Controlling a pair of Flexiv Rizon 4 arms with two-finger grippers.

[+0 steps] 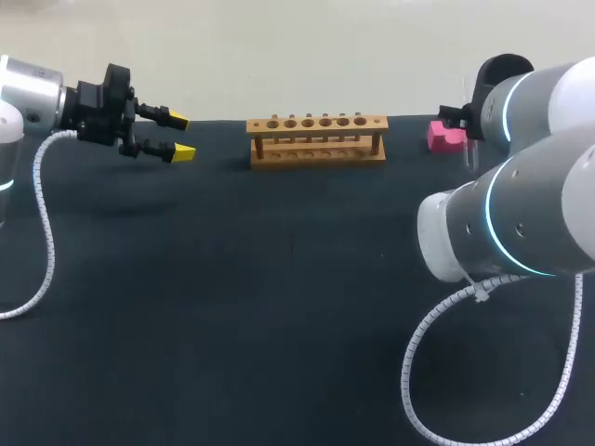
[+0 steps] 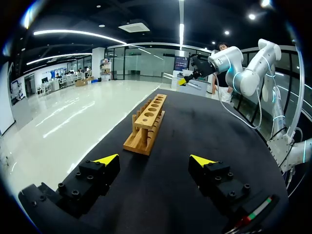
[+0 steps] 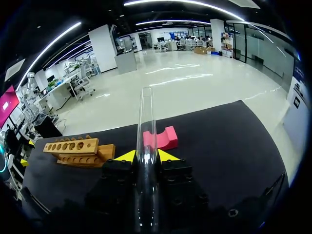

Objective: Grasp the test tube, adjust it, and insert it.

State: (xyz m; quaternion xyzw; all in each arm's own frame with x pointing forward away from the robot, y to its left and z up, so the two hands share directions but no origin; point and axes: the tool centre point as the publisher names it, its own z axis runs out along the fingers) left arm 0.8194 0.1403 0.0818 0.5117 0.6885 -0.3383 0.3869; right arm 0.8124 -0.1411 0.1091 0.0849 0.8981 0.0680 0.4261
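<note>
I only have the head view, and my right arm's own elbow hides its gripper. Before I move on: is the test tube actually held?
Observer: Yes. In the right wrist view the right gripper is shut on the test tube, which sticks straight out ahead of it.
Operator: What lies ahead of it?
Observer: The pink block lies just beyond the gripper. The wooden rack sits off to one side, not in line with the tube.

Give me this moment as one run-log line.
right jaws: shut on test tube | left jaws: open, empty | wooden rack: all holes empty | pink block: right of rack | step: grasped, not inserted
</note>
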